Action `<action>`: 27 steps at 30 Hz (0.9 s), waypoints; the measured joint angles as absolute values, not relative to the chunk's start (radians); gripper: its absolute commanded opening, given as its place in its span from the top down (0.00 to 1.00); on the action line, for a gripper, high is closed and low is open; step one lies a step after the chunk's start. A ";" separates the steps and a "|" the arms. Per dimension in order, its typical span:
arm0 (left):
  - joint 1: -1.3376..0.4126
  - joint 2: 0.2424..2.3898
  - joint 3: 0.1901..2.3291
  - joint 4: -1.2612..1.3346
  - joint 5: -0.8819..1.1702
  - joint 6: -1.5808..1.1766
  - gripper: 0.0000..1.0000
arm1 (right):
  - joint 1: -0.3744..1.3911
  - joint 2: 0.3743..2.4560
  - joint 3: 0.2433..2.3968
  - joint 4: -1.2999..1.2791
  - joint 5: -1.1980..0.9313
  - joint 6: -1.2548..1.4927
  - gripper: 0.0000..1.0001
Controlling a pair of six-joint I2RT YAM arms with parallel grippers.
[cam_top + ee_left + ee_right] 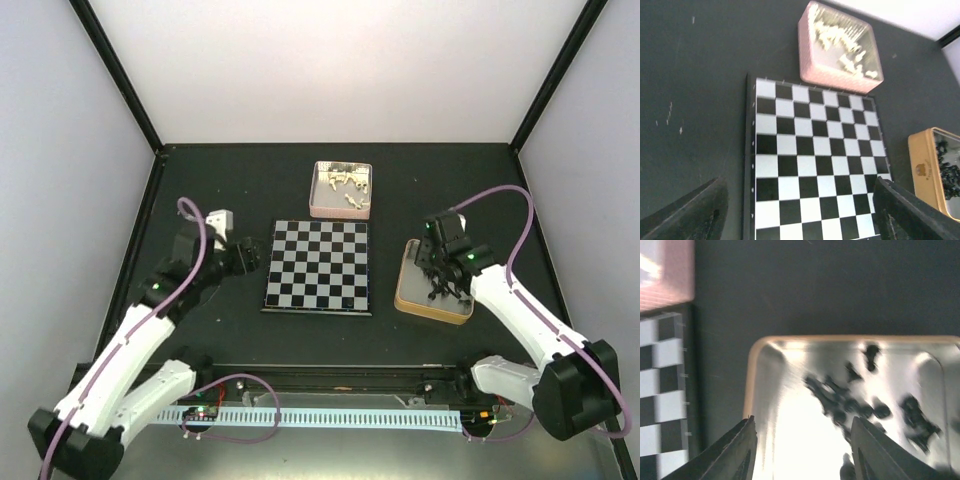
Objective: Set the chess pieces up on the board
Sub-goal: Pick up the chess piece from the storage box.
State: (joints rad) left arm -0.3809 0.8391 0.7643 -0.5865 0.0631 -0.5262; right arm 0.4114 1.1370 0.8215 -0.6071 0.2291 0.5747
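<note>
The board [318, 266] lies bare at the table's middle, its black and pale checks also filling the left wrist view [815, 160]. Cream-white chess pieces [343, 184] lie in a pink tin [315, 195] behind it. Black chess pieces [855, 400] lie in a tan tin [752, 370] to the board's right. My left gripper [254, 254] hovers at the board's left edge, open and holding nothing. My right gripper [802, 440] is open over the tan tin, fingers [740, 450] spread above the black pieces, nothing between them.
The tan tin [404, 285] sits close to the board's right edge, the pink tin just behind its far edge. Black frame posts and pale walls close in the table on three sides. A cable rail runs along the near edge.
</note>
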 measured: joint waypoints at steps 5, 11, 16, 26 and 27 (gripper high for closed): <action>-0.381 0.645 0.733 -0.565 0.052 -0.490 0.01 | 0.371 1.133 0.747 -0.672 0.260 0.616 0.57; -0.381 0.497 0.702 -0.548 -0.007 -0.464 0.01 | 0.345 1.174 0.706 -0.673 0.240 0.639 0.69; -0.381 0.437 0.659 -0.527 -0.027 -0.459 0.01 | 0.344 1.208 0.675 -0.671 0.222 0.654 0.70; -0.381 0.426 0.624 -0.450 0.037 -0.459 0.01 | 0.344 1.215 0.601 -0.668 0.166 0.665 0.88; -0.381 0.426 0.622 -0.439 0.043 -0.459 0.01 | 0.344 1.218 0.601 -0.666 0.165 0.664 0.90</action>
